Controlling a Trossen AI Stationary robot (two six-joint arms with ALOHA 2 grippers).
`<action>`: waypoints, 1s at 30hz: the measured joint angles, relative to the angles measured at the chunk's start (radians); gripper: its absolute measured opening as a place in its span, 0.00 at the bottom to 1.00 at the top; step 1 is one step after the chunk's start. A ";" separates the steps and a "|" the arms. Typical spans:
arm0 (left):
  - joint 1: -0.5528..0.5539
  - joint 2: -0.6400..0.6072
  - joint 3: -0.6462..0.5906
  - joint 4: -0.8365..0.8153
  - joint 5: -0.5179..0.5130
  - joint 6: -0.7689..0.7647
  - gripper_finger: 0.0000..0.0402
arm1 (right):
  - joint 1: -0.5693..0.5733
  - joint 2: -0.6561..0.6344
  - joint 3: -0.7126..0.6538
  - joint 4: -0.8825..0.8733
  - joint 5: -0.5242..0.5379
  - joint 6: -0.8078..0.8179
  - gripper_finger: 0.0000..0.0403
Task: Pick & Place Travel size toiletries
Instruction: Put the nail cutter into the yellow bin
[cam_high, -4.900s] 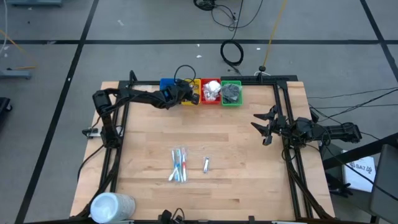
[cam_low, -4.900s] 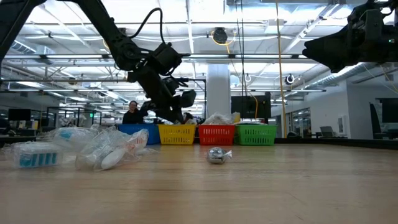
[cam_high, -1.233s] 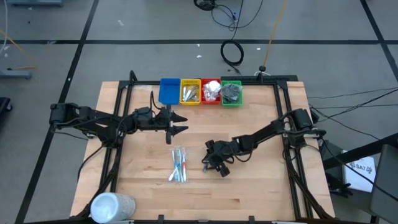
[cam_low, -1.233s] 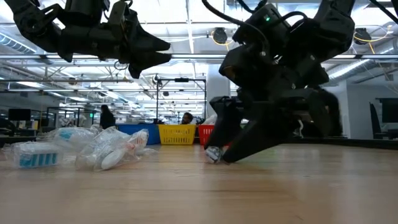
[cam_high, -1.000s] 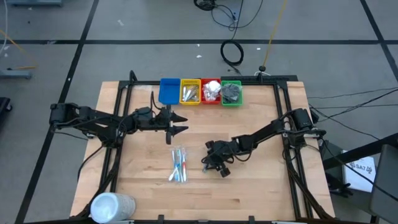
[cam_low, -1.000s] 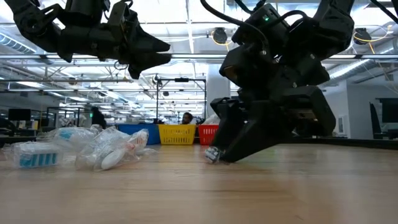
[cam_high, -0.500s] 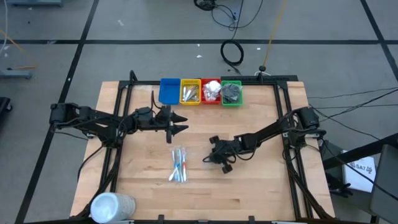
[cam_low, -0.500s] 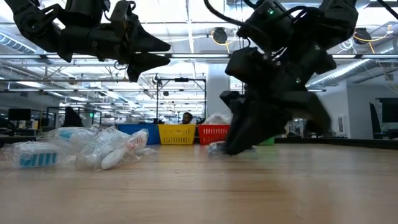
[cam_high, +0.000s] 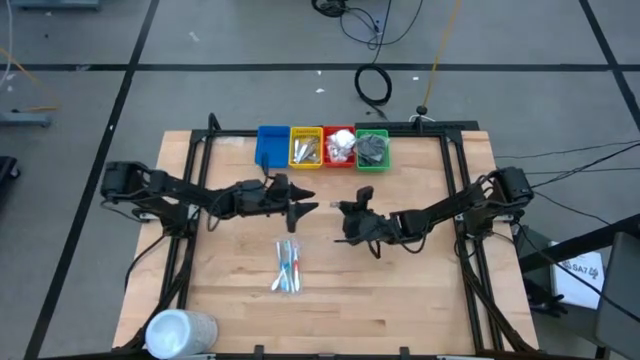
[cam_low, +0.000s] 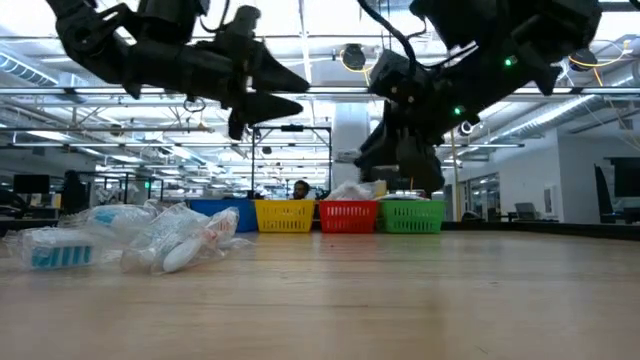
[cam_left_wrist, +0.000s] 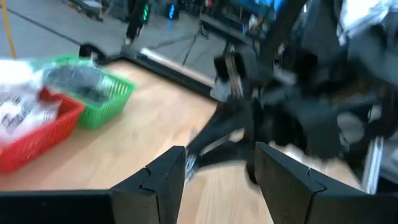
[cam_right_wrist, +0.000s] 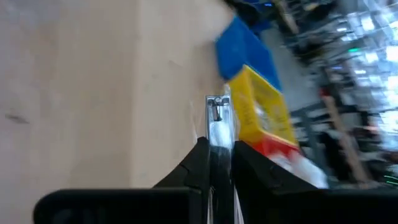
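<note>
near the front left corner of the worktop (cam_high: 420, 290) stands a big white cylinder (cam_high: 180, 330), which is not part of our job. our left gripper (cam_high: 305, 208) hangs over the middle of the worktop, fingers apart and holding nothing, and below it, toward the front edge, lies a small bundle of clear-wrapped sticks (cam_high: 288, 265) not yet sorted. just beside it to the right, our right gripper (cam_high: 347, 222) is lifted clear of the wood with its fingers pinched together on a wrapped silver nail clipper. along the back edge sit the blue bin (cam_high: 271, 146), the yellow bin (cam_high: 306, 147), the red bin (cam_high: 339, 146) and the green bin (cam_high: 372, 148). we judge we are mid-carry, with the clipper bound for a bin; the yellow one seems to hold similar small things. the next move calls for bringing the clipper to the left gripper and handing it over. the right wrist view shows the clipper in the grip; from above its tip pokes out past the fingers, while the overhead and low views both show the bin order.
</note>
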 joint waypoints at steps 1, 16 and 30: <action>0.001 0.020 0.020 0.003 0.000 -0.013 0.48 | 0.000 0.001 -0.012 0.039 0.026 -0.024 0.09; 0.029 0.219 0.216 -0.022 0.016 -0.104 0.48 | 0.018 -0.001 -0.093 0.581 0.110 -0.309 0.09; 0.038 0.226 0.226 -0.012 0.012 -0.140 0.48 | 0.019 -0.001 -0.092 0.562 0.103 -0.294 0.09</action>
